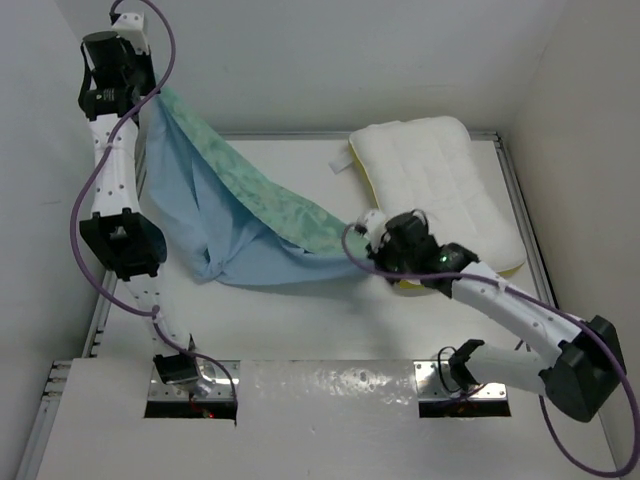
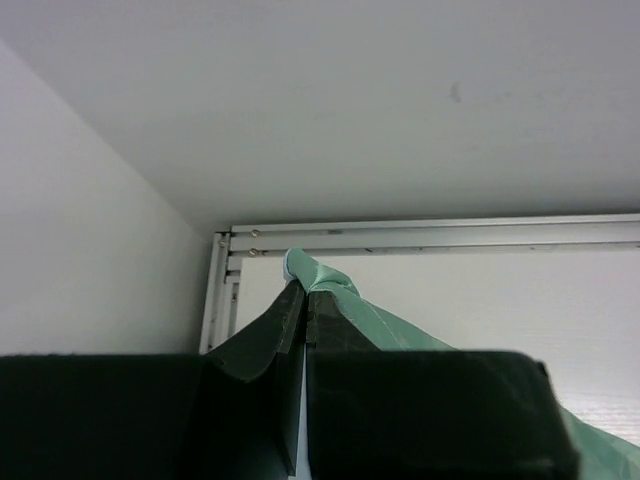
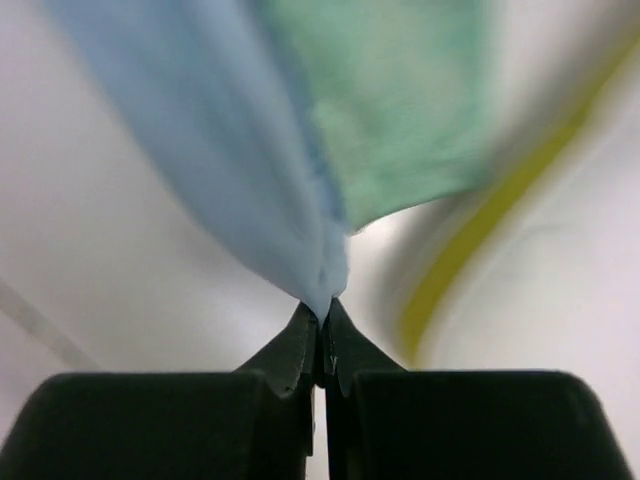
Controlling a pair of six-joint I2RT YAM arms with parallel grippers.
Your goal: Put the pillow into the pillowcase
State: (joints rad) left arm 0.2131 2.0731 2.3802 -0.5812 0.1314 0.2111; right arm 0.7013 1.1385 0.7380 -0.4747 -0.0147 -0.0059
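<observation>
Top external: pillowcase [image 1: 250, 215] slung between both arms, sagging low over the table [image 1: 330, 320]; contact there hard to judge. Left gripper [image 1: 152, 92] raised at the far-left corner, fingers pressed together on a sea-green edge. In the left wrist view, most of the cloth is cut off. Right gripper [image 1: 368, 226] pinches the blue end, just beside the pillow [image 1: 440, 180]. Pillow lies far right, near corner hidden behind the right wrist. Right wrist view is blurred; case opening not discernible.

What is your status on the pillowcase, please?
Left gripper shut on pillowcase, raised. Right gripper shut on its other end, beside pillow. Pillow not yet inside.
</observation>
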